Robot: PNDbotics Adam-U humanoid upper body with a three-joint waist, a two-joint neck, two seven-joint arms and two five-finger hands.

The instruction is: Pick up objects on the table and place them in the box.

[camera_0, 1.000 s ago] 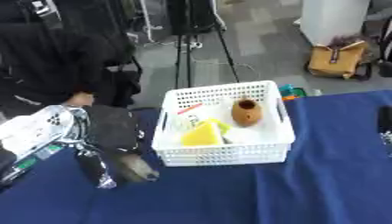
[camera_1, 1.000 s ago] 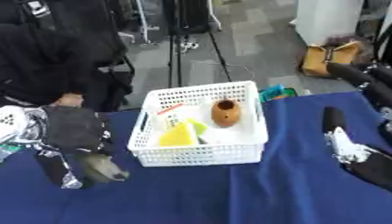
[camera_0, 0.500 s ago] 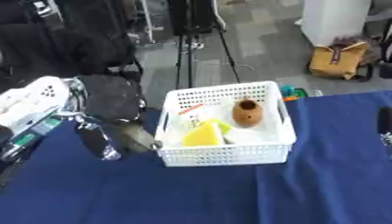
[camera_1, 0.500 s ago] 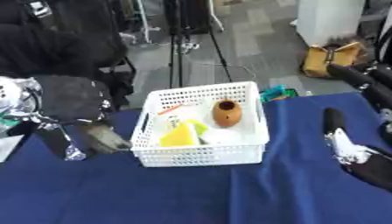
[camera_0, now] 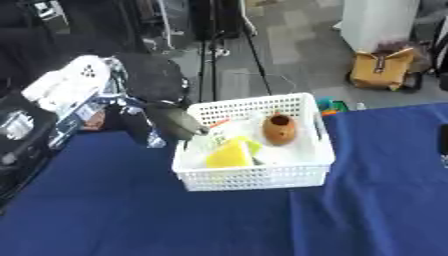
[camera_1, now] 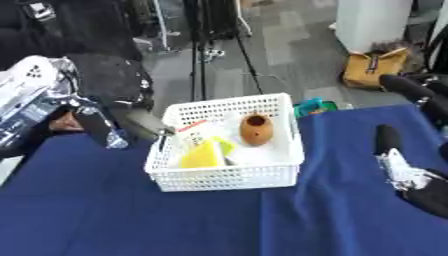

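Fingers of left hand [camera_0: 144, 87] curl round a grey object [camera_0: 178, 123] at the basket's [camera_0: 254, 176] left rim.

No text, label, brand, number or sign can be read in either view. A white packet [camera_0: 213, 136] with a red stripe is seen in the white basket [camera_0: 254, 176]; any print on it is blurred beyond reading. Dark dots are seen on the white casing [camera_0: 68, 82] of the left arm, forming no legible mark.
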